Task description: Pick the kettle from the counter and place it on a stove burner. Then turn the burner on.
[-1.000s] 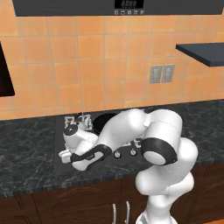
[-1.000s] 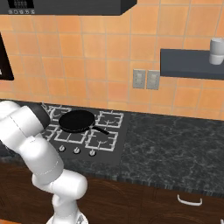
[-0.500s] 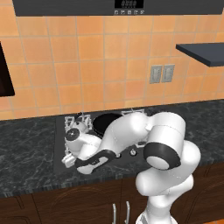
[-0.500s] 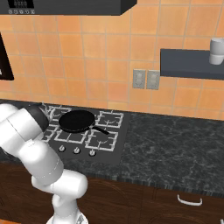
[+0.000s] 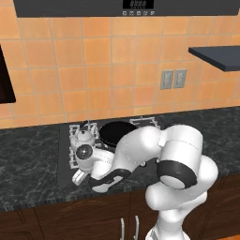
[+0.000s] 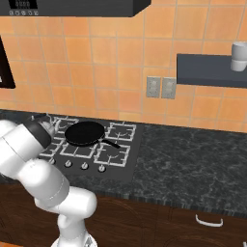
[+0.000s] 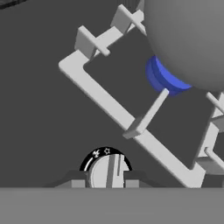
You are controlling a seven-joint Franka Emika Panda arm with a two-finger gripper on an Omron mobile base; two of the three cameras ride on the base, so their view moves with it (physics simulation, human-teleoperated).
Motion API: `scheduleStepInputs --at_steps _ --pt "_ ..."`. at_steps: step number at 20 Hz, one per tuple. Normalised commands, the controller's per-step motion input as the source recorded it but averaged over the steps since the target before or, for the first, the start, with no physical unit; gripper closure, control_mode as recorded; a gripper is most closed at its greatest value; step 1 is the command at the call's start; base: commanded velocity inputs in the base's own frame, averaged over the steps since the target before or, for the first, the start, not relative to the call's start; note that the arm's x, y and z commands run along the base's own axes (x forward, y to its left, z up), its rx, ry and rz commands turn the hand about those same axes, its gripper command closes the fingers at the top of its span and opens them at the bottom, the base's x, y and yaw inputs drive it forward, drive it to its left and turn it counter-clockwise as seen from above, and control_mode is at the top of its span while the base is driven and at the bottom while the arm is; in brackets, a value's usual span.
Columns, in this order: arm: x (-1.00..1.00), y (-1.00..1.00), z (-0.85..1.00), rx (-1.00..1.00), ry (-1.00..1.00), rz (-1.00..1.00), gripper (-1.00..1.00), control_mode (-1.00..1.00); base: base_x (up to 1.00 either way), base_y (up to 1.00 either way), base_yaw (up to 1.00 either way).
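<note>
My fingers (image 7: 106, 183) pinch the stove knob (image 7: 108, 171) between them; the kettle (image 5: 84, 137) sits just beyond, on its burner (image 7: 164, 78).

Tight quarters at the stove's front left: the gripper (image 7: 107, 181) sits on a burner knob (image 7: 108, 170), with the kettle (image 5: 84, 138) on the grate (image 7: 113, 111) right behind it. The frying pan (image 6: 86, 132) crowds the middle burners. Tabletop (image 6: 193, 161) to the right lies open.
</note>
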Motion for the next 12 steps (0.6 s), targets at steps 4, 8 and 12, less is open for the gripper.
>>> scheduleStepInputs --at_steps 4,8,12 --pt "0.0 -0.01 0.0 -0.13 -0.08 0.42 1.0 -1.0 0.0 0.0 0.0" --pt "0.0 0.0 0.0 -0.14 0.0 0.46 1.0 -1.0 0.0 0.0 0.0" --pt "0.0 0.0 0.0 -0.07 0.0 0.22 -1.0 -1.0 0.0 0.0 0.0"
